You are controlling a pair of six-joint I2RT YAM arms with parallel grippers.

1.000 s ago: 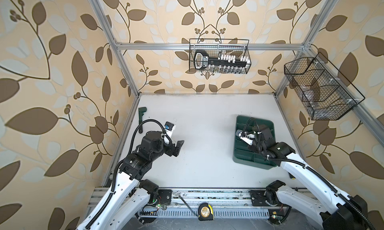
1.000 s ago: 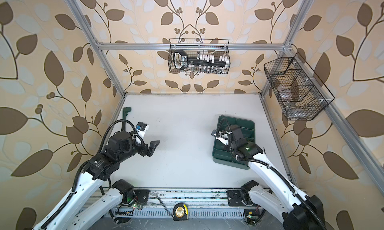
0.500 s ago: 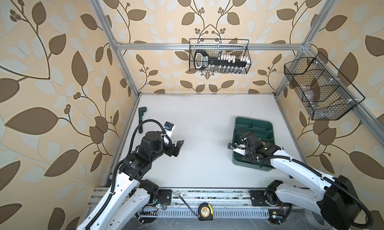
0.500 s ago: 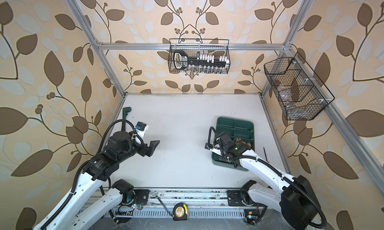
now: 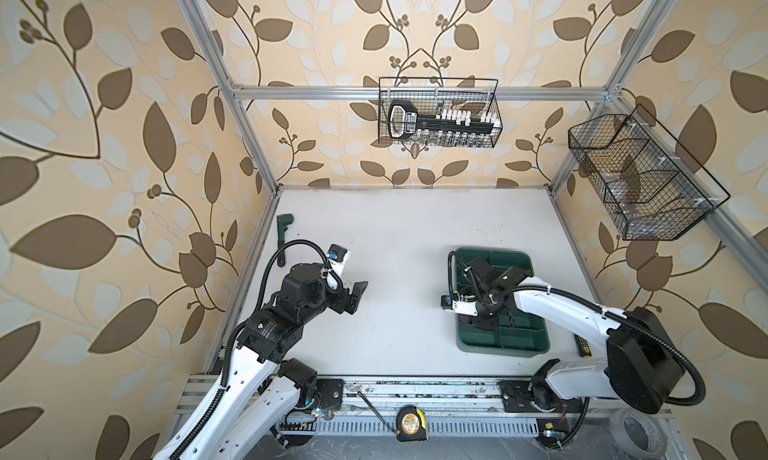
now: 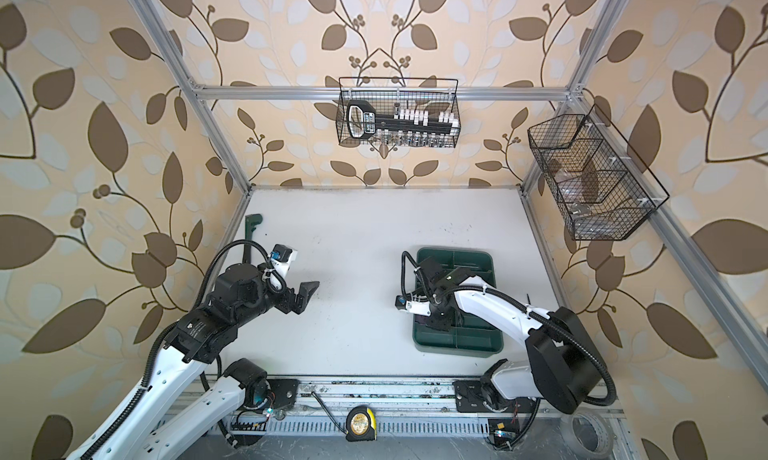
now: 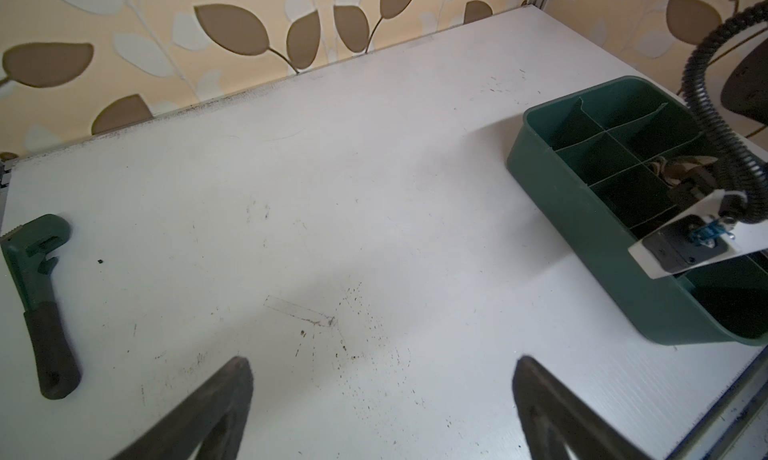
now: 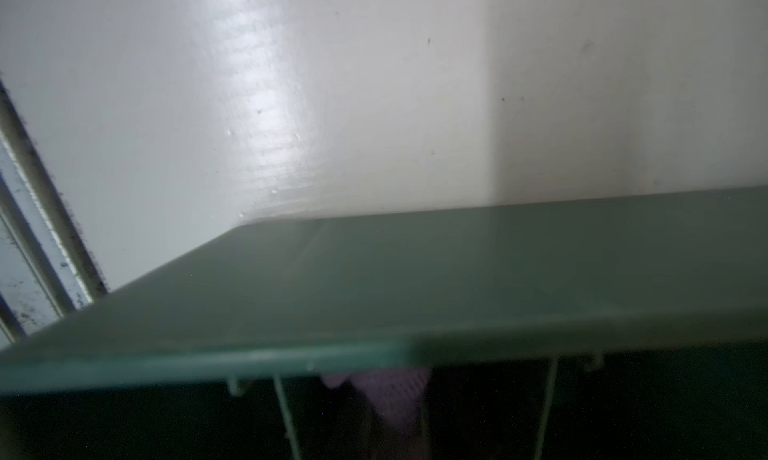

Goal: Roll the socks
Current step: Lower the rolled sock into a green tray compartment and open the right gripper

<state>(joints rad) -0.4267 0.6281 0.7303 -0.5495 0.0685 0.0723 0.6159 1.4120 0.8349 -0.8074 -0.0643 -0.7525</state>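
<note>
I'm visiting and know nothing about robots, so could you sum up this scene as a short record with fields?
Table: white, bears a green tray on its right
Left gripper: open, empty, above the table
Right gripper: shut, down inside the tray
Purple sock: in the tray, by the right gripper
Beige sock: also in the tray
Wrench: lying by the table's left edge
Grip on sock: cannot tell

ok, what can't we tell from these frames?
1. Right gripper: down in the green divided tray; in both top views its own wrist hides the fingertips, so any grasp is unseen.
2. Purple sock: right wrist view, blurred and dark behind the tray wall; shape unclear.
3. Beige sock: left wrist view, mostly covered by the right arm's cable; unseen in both top views.
</note>
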